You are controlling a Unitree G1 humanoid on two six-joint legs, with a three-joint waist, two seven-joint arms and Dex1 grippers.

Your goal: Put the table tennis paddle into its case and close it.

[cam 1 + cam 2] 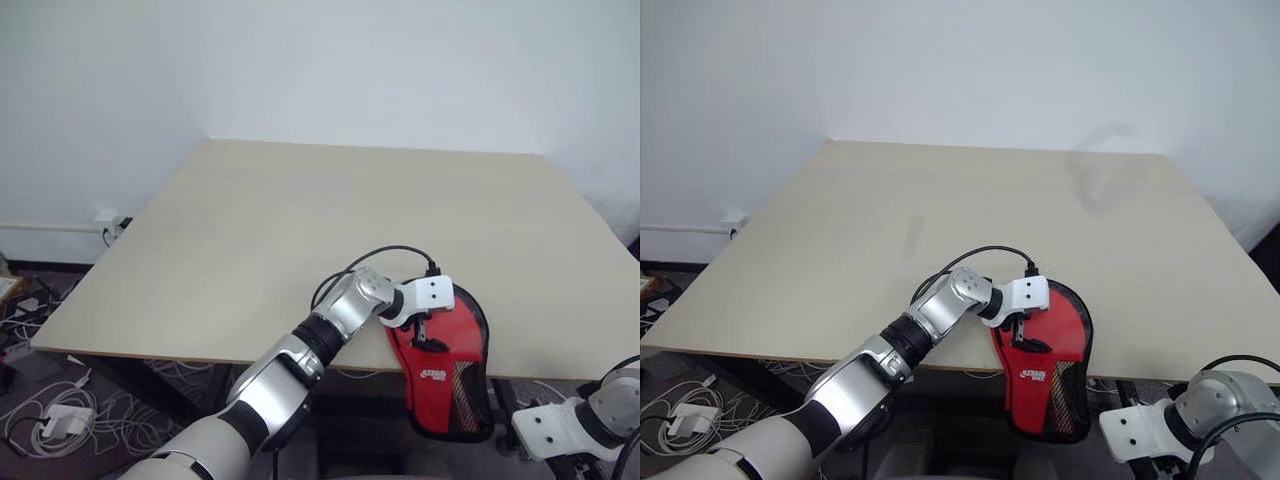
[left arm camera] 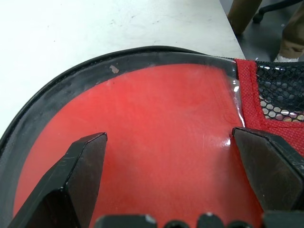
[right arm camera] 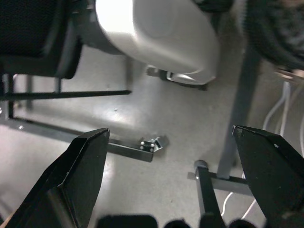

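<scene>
Red case [image 1: 448,370] overhanging pale table [image 1: 300,230]; white wall [image 1: 320,60] behind.

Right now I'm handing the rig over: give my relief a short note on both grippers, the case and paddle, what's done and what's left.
Left gripper: open, jaws spread over the case, gripping nothing.
Right gripper: open and empty, off the table's near right edge, pointing at the floor.
The case lies at the near edge of the table, its narrow end hanging over.
Paddle: red shows through the clear pocket; it appears to be inside.
Left: check the zip, which I cannot judge from here.
</scene>
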